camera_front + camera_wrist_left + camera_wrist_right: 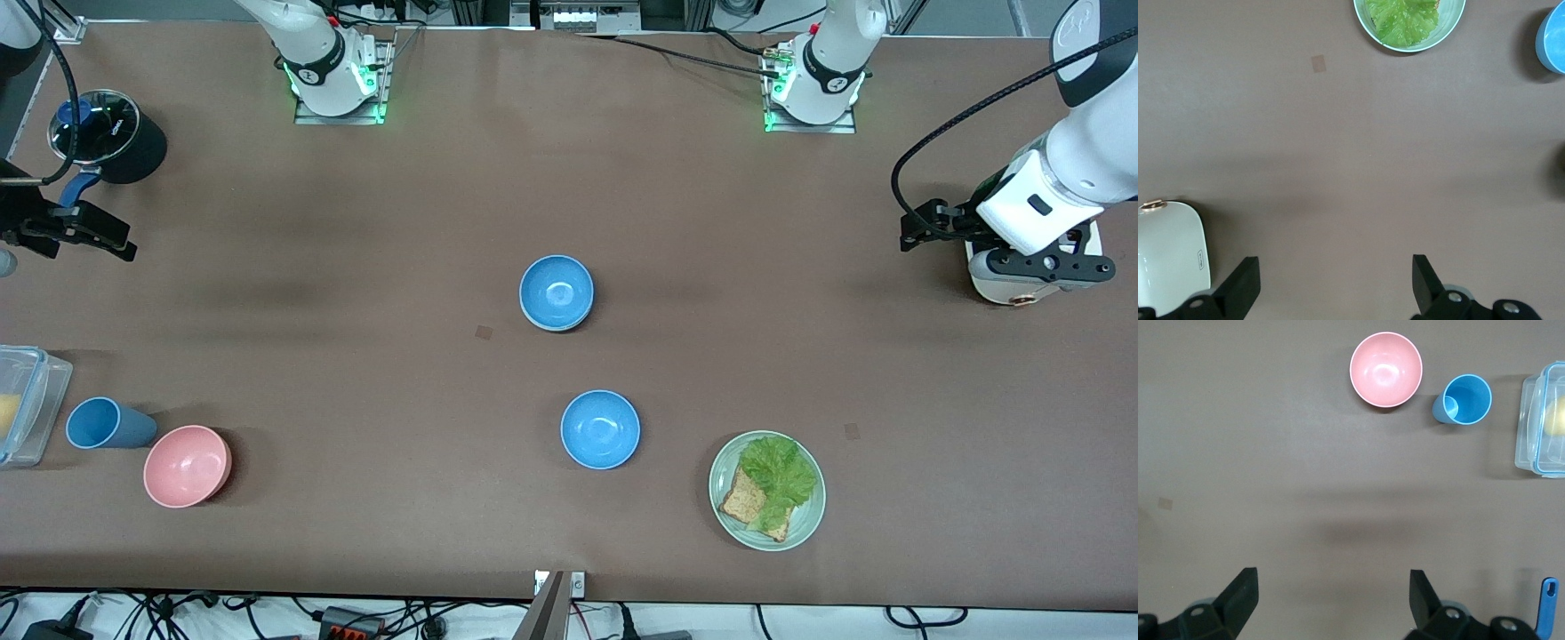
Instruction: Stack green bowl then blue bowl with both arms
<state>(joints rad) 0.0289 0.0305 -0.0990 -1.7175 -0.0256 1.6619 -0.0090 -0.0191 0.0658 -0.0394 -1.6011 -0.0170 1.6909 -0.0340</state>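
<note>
One blue bowl sits mid-table with a thin pale rim showing under it, as if nested in another bowl. I cannot tell whether that is the green bowl, which shows nowhere else. A second blue bowl sits alone nearer the front camera; its edge shows in the left wrist view. My left gripper hangs open and empty at the left arm's end of the table. My right gripper hangs open and empty at the right arm's end.
A green plate with toast and lettuce lies near the lone blue bowl. A pink bowl, blue cup and clear box sit below the right gripper. A black pot and a white container stand at the ends.
</note>
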